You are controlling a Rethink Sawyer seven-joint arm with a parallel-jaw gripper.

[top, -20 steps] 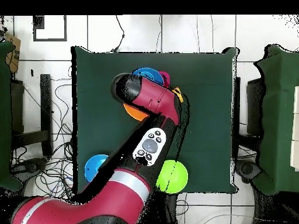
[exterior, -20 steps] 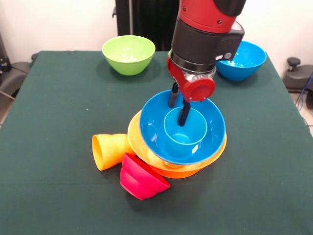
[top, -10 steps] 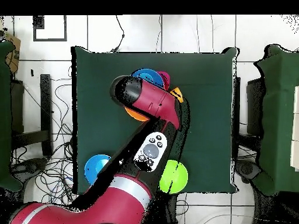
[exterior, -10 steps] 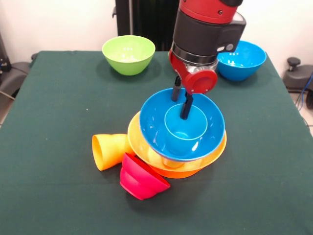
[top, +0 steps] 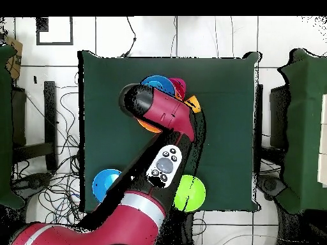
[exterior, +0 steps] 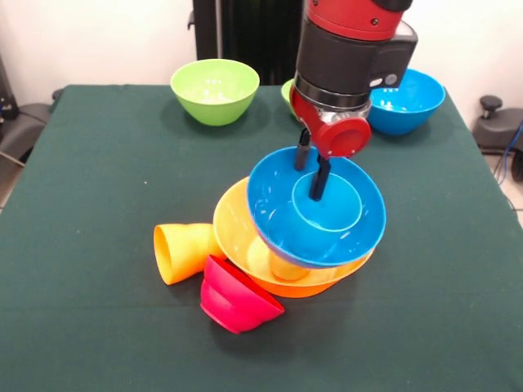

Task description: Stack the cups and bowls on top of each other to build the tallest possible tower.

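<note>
We saw the gripper (exterior: pixel 315 170) pinching the far rim of the blue cup (exterior: pixel 328 211), one finger inside and one outside. That cup sat nested in a blue bowl (exterior: pixel 282 219), tilted toward the camera, raised above the big orange bowl (exterior: pixel 237 233). At the stack's nine o'clock an orange cup (exterior: pixel 181 251) lay on its side, touching the orange bowl. At seven o'clock a red bowl (exterior: pixel 234 296) lay tipped against it. Well apart, a green bowl (exterior: pixel 215 90) stood at eleven o'clock and a second blue bowl (exterior: pixel 410 100) at one o'clock on the table (exterior: pixel 98 188).
</note>
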